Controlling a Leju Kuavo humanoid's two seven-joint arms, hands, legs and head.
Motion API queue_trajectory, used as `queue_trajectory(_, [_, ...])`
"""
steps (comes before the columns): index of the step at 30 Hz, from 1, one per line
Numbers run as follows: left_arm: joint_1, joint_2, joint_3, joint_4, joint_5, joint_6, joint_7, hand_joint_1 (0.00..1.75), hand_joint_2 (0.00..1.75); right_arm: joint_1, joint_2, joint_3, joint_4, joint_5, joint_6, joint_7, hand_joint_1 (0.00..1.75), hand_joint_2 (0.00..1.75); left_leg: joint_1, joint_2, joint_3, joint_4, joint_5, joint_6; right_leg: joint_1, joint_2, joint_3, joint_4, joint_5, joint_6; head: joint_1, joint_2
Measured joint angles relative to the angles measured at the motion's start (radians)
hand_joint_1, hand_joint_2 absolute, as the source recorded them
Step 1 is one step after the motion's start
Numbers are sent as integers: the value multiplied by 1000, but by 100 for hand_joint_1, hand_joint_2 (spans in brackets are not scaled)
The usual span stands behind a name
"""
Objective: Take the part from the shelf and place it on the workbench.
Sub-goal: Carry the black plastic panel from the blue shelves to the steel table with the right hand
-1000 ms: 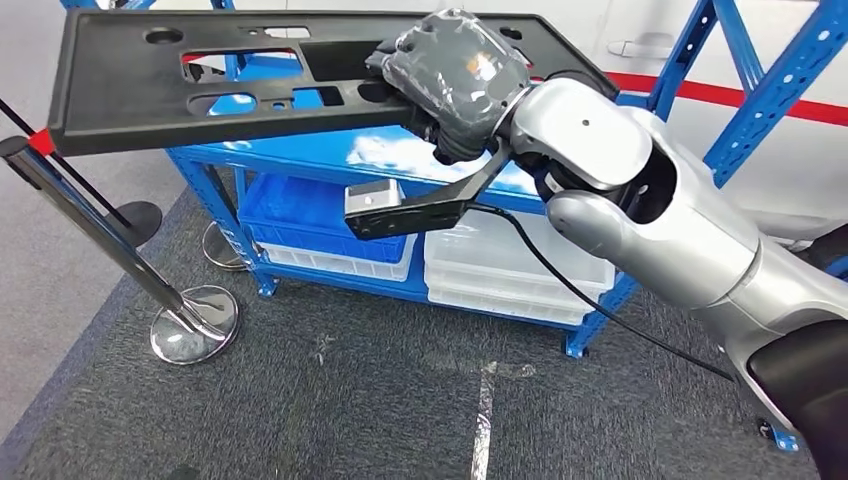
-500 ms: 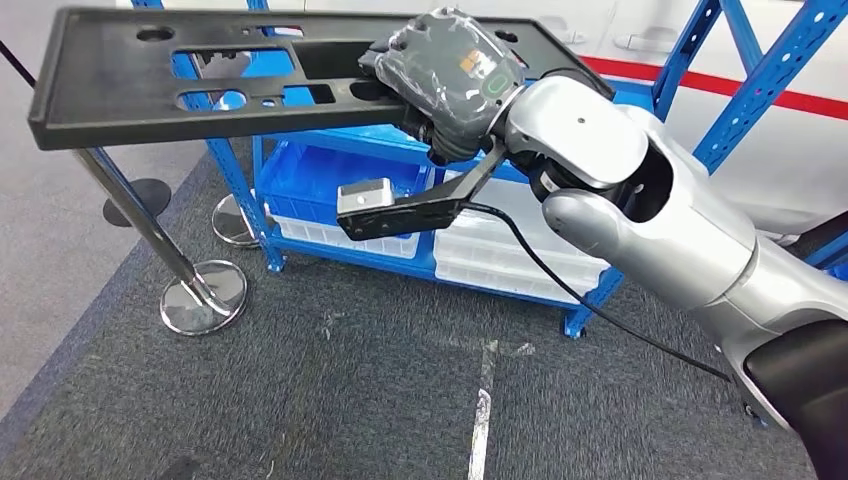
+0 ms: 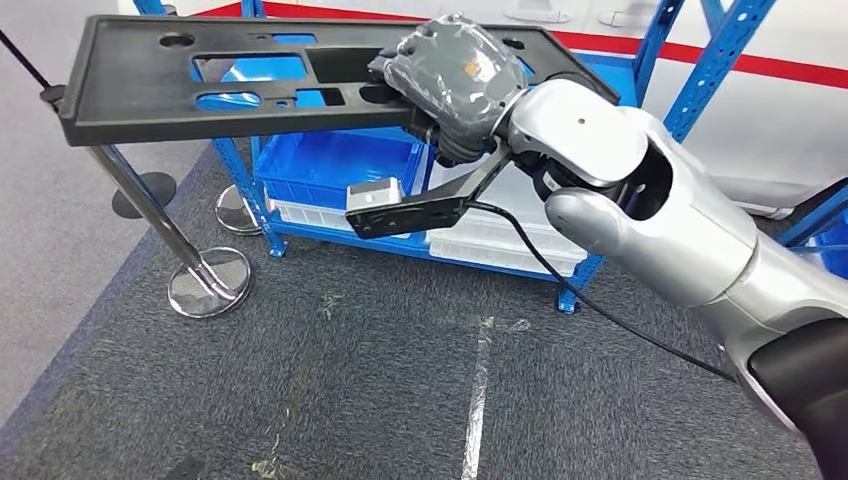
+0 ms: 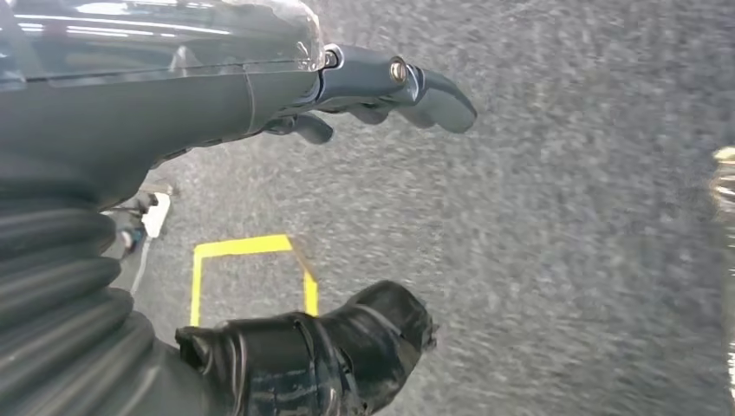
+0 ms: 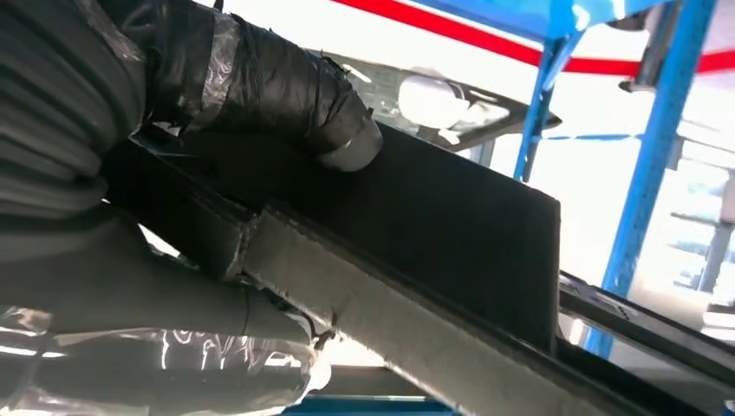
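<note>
The right hand (image 3: 455, 80) is gripping the part (image 3: 250, 85), a long flat black plastic panel with several cut-out openings, holding it level in the air at about twelve o'clock in the head view, with most of the panel reaching out toward ten o'clock. In the right wrist view the thumb (image 5: 286, 95) is pressing on one face of the part while the other fingers are wrapping the opposite side. The back of the hand is carrying a small orange and green mark, too blurred to read. Behind the part, the blue shelf (image 3: 690, 90) is holding a blue bin (image 3: 330, 165) and a pale translucent bin (image 3: 500, 235) on its lower level. A chrome stanchion base (image 3: 208, 282) is standing on the grey carpet at nine o'clock. The left hand (image 4: 347, 173) is hanging over the carpet with its fingers spread and nothing in it, near a yellow floor marking (image 4: 247, 260).
</note>
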Motion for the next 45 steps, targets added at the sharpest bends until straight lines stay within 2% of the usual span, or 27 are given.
queue_trajectory(2, [-1,0,0,0,0,0,0,0,175,0,0,0,1,0,0,0,175,175,2,0,-32,132,-81,-8,0,0,-26,1,19,-5,-3,0])
queue_trajectory(3, [-1,0,-1,0,0,0,0,0,175,0,0,0,2,0,0,0,175,175,2,1,-37,179,-92,-12,-1,0,-39,3,29,-3,-3,0])
queue_trajectory(4, [-1,0,-1,0,0,-1,0,0,175,0,0,1,3,0,0,0,175,175,4,1,-27,195,-80,-16,-1,0,-53,6,37,0,-3,0])
queue_trajectory(6, [-4,0,-1,0,-1,-2,0,0,175,0,1,1,4,0,0,0,175,175,10,1,45,120,-30,-24,-5,0,-80,17,48,8,-3,0])
queue_trajectory(8, [-8,0,-2,0,-1,-5,2,0,175,-1,1,1,5,0,-1,0,175,175,9,-2,131,-3,-25,-29,-5,-1,-103,31,57,19,-5,0])
queue_trajectory(10, [-10,1,-3,0,-1,-9,6,0,175,-2,2,2,7,-3,-2,0,175,175,4,-6,160,-55,-45,-20,-1,-2,-116,38,69,29,-7,0])
queue_trajectory(12, [-9,0,-3,0,-1,-10,10,0,175,0,2,5,10,-5,-3,0,175,175,6,-5,150,-58,-37,-3,0,0,-122,39,75,39,-6,0])
queue_trajectory(14, [-9,-1,-3,0,-1,-11,12,0,175,1,2,8,14,-6,-2,0,175,175,8,-1,137,-59,-23,17,0,2,-140,80,30,47,-3,0])
queue_trajectory(16, [-11,-1,-4,0,-2,-11,13,0,175,1,2,9,17,-7,-3,0,175,175,5,1,121,-59,-9,34,-1,3,-173,195,-60,50,-1,0])
queue_trajectory(18, [-12,-1,-5,0,-2,-11,14,0,175,1,2,12,19,-8,-3,-1,175,175,-2,1,104,-57,4,41,0,3,-196,311,-114,47,-1,0])
queue_trajectory(19, [-13,-1,-5,0,-2,-11,15,0,175,2,2,15,20,-9,-3,-1,175,175,-6,0,95,-55,10,43,3,3,-187,329,-112,42,-1,0])
queue_trajectory(20, [-13,-1,-6,0,-3,-12,16,0,175,3,2,17,22,-9,-3,-2,175,175,-11,-1,86,-54,16,44,7,3,-162,309,-93,34,0,0])
queue_trajectory(21, [-13,-1,-7,0,-3,-12,16,0,175,4,2,18,23,-9,-3,-2,175,175,-15,-3,79,-53,22,45,13,4,-120,254,-66,21,0,0])
queue_trajectory(22, [-13,-3,-8,0,-3,-12,17,0,175,3,3,18,24,-9,-4,-2,175,175,-17,-3,73,-53,28,45,20,6,-72,183,-51,2,-1,0])
queue_trajectory(24, [-15,-6,-12,0,-3,-14,17,0,175,-1,7,18,25,-9,-7,-3,175,175,-16,-2,64,-57,43,40,33,8,-3,63,-39,-23,-3,0])
queue_trajectory(25, [-16,-7,-14,0,-3,-15,18,0,175,-2,9,18,26,-9,-9,-3,175,175,-11,-2,61,-61,52,35,37,8,8,36,-39,-28,-2,0])
queue_trajectory(27, [-16,-7,-16,0,-4,-15,19,0,175,-4,11,18,29,-9,-11,-3,175,175,-5,-3,57,-73,67,23,36,6,9,11,-15,-25,3,0])
queue_trajectory(28, [-16,-8,-17,0,-4,-16,20,0,175,-4,12,19,30,-9,-12,-3,175,175,-6,-4,52,-73,61,18,33,4,9,-4,1,-24,4,0])
queue_trajectory(30, [-16,-8,-17,0,-4,-17,20,0,175,-5,15,21,32,-9,-13,-3,175,175,-9,-5,30,-24,-1,7,22,-1,2,-32,30,-22,4,0])
queue_trajectory(32, [-18,-5,-18,0,-4,-17,21,0,175,-5,17,26,34,-9,-14,-3,175,175,-7,-2,2,93,-88,-5,17,-3,-21,-30,49,-17,2,0])
queue_trajectory(33, [-19,-4,-18,0,-4,-17,21,0,175,-4,18,29,35,-9,-14,-3,175,175,-5,-2,-6,150,-110,-11,13,-3,-36,-23,55,-13,2,0])
queue_trajectory(34, [-19,-3,-19,0,-4,-17,21,0,175,-3,18,31,36,-9,-14,-3,175,175,-2,-1,-4,184,-109,-16,9,-4,-52,-15,60,-9,2,0])
queue_trajectory(36, [-19,-3,-19,0,-2,-17,16,0,175,-1,18,34,39,-9,-14,-3,175,175,6,0,43,158,-59,-27,-1,-5,-86,6,69,1,1,0])
queue_trajectory(38, [-23,-2,-20,0,2,-21,4,0,175,-2,19,35,40,-8,-14,-3,175,175,12,-1,125,43,-43,-38,-6,-5,-118,30,77,14,0,0])
queue_trajectory(40, [-26,-1,-20,0,7,-26,-4,0,175,-3,20,35,41,-6,-14,-3,175,175,9,-3,171,-35,-68,-28,-3,-3,-136,44,87,28,-1,0])
queue_trajectory(43, [-27,-1,-22,0,10,-31,-4,0,175,-3,20,35,44,-4,-14,-4,175,175,6,-2,162,-46,-60,9,-3,-1,-146,46,100,46,2,0])
queue_trajectory(45, [-27,-2,-24,0,10,-31,0,0,175,-3,20,35,47,-3,-14,-6,175,175,7,1,148,-49,-41,29,-5,1,-170,101,50,53,5,0])
